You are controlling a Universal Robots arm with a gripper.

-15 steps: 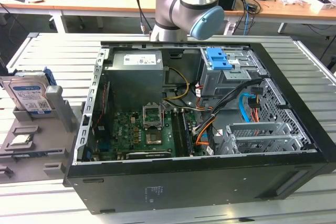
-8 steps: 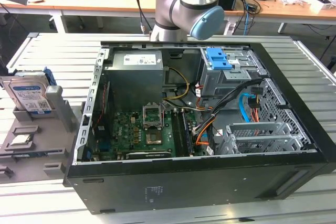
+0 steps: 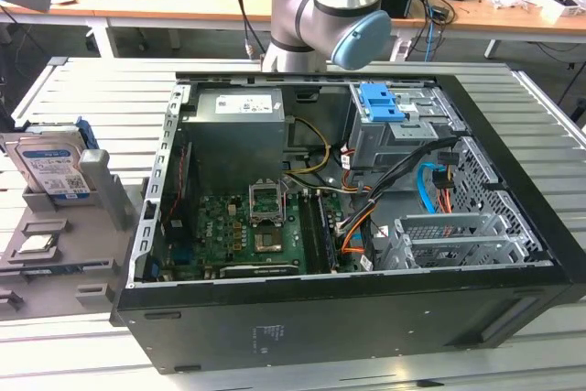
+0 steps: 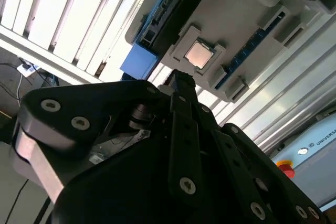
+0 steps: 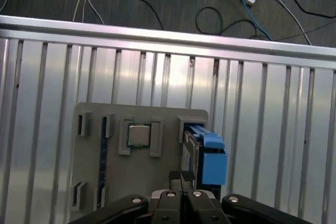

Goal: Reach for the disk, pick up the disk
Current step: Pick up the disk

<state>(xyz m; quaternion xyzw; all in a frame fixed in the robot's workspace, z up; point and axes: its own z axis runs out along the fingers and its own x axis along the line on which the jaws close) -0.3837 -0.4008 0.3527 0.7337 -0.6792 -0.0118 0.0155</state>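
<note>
At the exterior view's left, on the slatted metal table [image 3: 110,89], a grey holder [image 3: 103,191] holds the disk [image 3: 48,168] standing on its long edge in a slot. The label faces outward, so the upper edge with the blue rail is free to be gripped from above. A processor chip [image 3: 35,244] lies flat in a recess just beside it, on the near side. The open computer case [image 3: 366,336] stands to the right of the holder. In the first wrist view the tool [image 5: 180,176] hangs above the holder, nearer to the disk than to the chip and apart from both. Its fingers seem pressed together and hold nothing, so the disk is not yet grasped.
</note>
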